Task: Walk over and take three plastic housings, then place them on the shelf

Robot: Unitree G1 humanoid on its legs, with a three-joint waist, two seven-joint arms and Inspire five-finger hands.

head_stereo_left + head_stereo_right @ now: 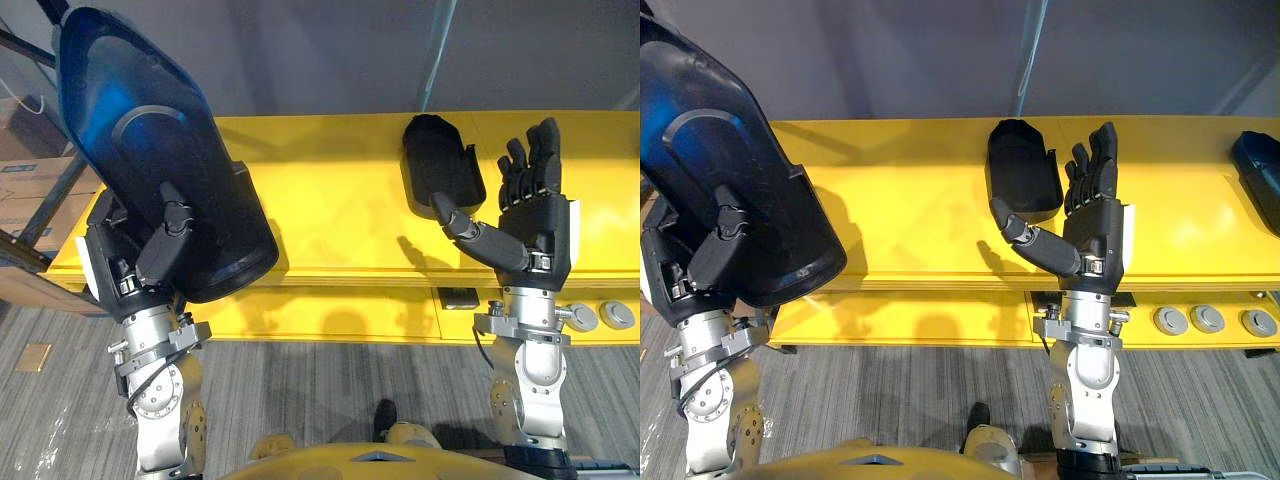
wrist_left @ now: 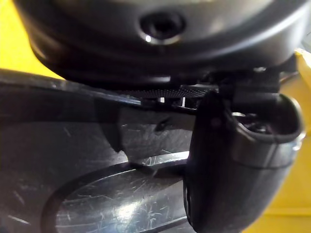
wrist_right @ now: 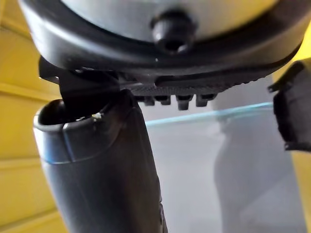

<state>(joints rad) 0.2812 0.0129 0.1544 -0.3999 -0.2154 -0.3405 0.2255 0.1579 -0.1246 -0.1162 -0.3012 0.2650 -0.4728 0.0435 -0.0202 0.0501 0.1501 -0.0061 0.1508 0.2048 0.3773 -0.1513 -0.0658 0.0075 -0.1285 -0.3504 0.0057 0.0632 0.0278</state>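
Grey carpet floor (image 1: 320,385) lies nearest, running up to the front of a long yellow surface (image 1: 330,210); 3 round grey knobs (image 1: 1188,320) sit in a row on the lower front panel, on the robot's right. On the left, the left hand (image 1: 165,240) is raised and clamped on a large black housing (image 1: 150,140): its thumb presses across the glossy face near the lower end, while the fingers are hidden behind the shell. This housing stands tilted, its broad end near the hand at the surface's front edge and its narrower end leaning away to the left. On the right, the right hand (image 1: 535,225) is spread wide and holds nothing, fingers straight and pointing away, thumb stretched toward the left. Just past that thumb a smaller black housing (image 1: 440,160) lies on the surface near its back edge; I cannot tell whether the thumb tip touches it. A 3rd housing (image 1: 1260,170), dark and glossy, rests on the surface at the far right, well apart from the others. Cardboard boxes (image 1: 25,190) stand beyond the left end, and a grey wall (image 1: 300,50) rises behind.
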